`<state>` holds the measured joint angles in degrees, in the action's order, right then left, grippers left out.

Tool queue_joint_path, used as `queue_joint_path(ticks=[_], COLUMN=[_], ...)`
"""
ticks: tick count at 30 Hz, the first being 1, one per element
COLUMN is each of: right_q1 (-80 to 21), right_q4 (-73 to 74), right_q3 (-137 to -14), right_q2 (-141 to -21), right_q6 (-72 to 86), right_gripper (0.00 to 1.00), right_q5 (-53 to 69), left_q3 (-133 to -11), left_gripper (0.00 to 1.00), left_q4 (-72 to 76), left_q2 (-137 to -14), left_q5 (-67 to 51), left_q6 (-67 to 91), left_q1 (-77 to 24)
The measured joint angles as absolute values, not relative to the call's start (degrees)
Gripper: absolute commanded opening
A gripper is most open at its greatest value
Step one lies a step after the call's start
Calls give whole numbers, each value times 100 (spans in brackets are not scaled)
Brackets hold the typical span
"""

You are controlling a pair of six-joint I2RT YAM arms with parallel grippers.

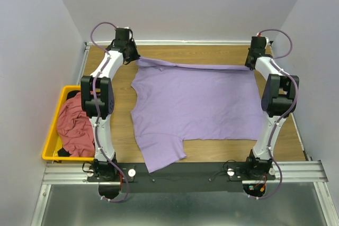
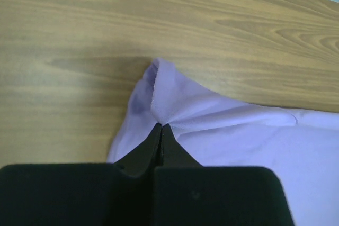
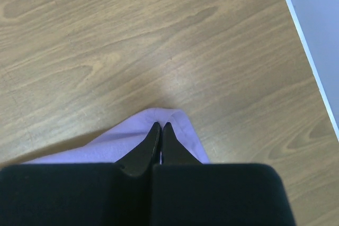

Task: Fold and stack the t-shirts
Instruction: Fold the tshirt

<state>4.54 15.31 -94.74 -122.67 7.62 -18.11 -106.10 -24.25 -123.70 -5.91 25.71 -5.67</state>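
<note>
Cloth at centre: lavender t-shirt [image 1: 196, 104]. Lies spread over the middle of the counter [image 1: 212, 52], with a taut far edge running from 10 o'clock to 2 o'clock and one sleeve trailing toward 7 o'clock onto the dark rail [image 1: 206, 172] at the near side.

Left gripper [image 1: 136, 58]: at 10 o'clock, on the shirt's far left corner. Right gripper [image 1: 251, 63]: at 2 o'clock, on the far right corner. From overhead, too small to tell how the jaws stand.

Closer, from the left wrist: jaws together, clamped on a pinched peak of lavender cloth, with the rest of the shirt fanning away toward 4 o'clock. Shows too a soft shadow on the bare wood at 9 o'clock of that peak, which the overhead view loses.

From the right wrist: jaws together again, clamped on a small rounded tip of the same cloth, with bare wood all around from 9 through 3 o'clock and the counter's pale border at 2 o'clock.

Only from overhead: yellow bin [image 1: 50, 141] on the counter at 8 o'clock, well apart from the lavender t-shirt. Holds a dusty red-pink t-shirt [image 1: 74, 125], crumpled, with a scrap of dark cloth [image 1: 62, 153] showing under it at the near end.
</note>
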Motion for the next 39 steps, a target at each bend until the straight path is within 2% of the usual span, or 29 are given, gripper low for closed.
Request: queue_joint_path(ticks=[10, 24, 39], right_q1=[491, 513, 539], right_q4=[1549, 1638, 1743], right_q3=[-9098, -8624, -8340], right_q2=[-11686, -11246, -11013], right_q6=[880, 1041, 1214], right_gripper=[1, 1, 2], right_q5=[-1706, -1704, -1708], left_q3=[-9852, -7911, -6886], left_gripper=[0, 0, 0], left_q4=[-2528, -2423, -2097], left_q2=[-11083, -9791, -8954], left_q5=[-1000, -1566, -2263], left_q6=[3074, 3667, 4193], left_q1=[-567, -563, -561])
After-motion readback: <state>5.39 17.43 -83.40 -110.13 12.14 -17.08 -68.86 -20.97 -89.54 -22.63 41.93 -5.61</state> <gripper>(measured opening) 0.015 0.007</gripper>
